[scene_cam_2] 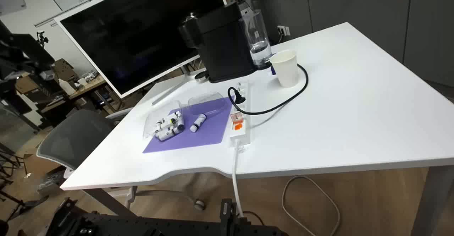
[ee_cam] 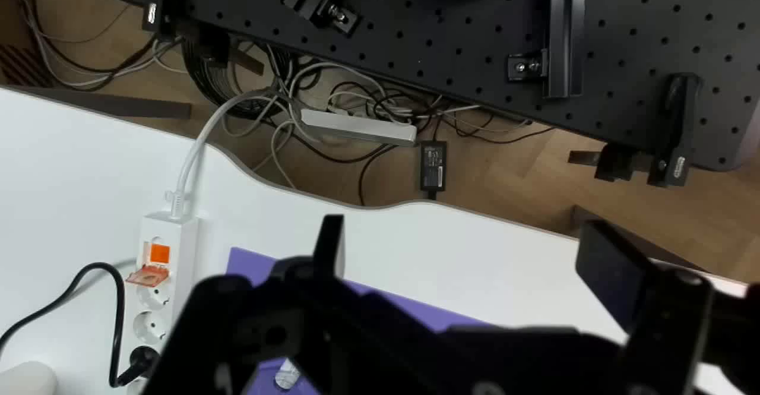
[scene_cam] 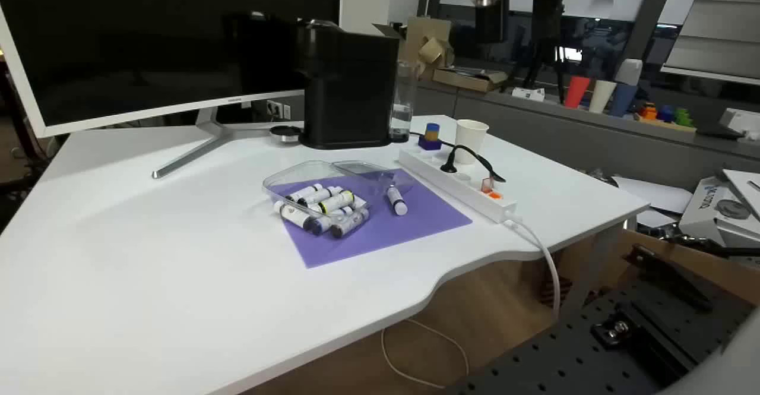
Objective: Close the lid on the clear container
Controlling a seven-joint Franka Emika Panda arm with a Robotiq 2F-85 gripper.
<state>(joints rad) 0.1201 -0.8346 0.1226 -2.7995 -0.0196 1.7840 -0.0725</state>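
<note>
The clear container (scene_cam: 291, 176) is a low see-through plastic box on a purple mat (scene_cam: 380, 243). It holds several white tubes with white caps, and it also shows in an exterior view (scene_cam_2: 150, 117). Its clear lid (scene_cam: 371, 169) is open and lies to the side, also seen in an exterior view (scene_cam_2: 207, 101). One loose tube (scene_cam_2: 198, 122) lies on the mat beside the lid. My gripper (ee_cam: 469, 258) is open and empty, with its fingers wide apart. It is high above the table, apart from the container, which is hidden in the wrist view.
A white power strip (scene_cam: 448, 184) with a black cable lies beside the mat. A tall black machine (scene_cam: 350, 86), a water tank (scene_cam_2: 260, 49), a paper cup (scene_cam_2: 286, 67) and a monitor (scene_cam: 160, 32) stand behind. The table's front edge is curved.
</note>
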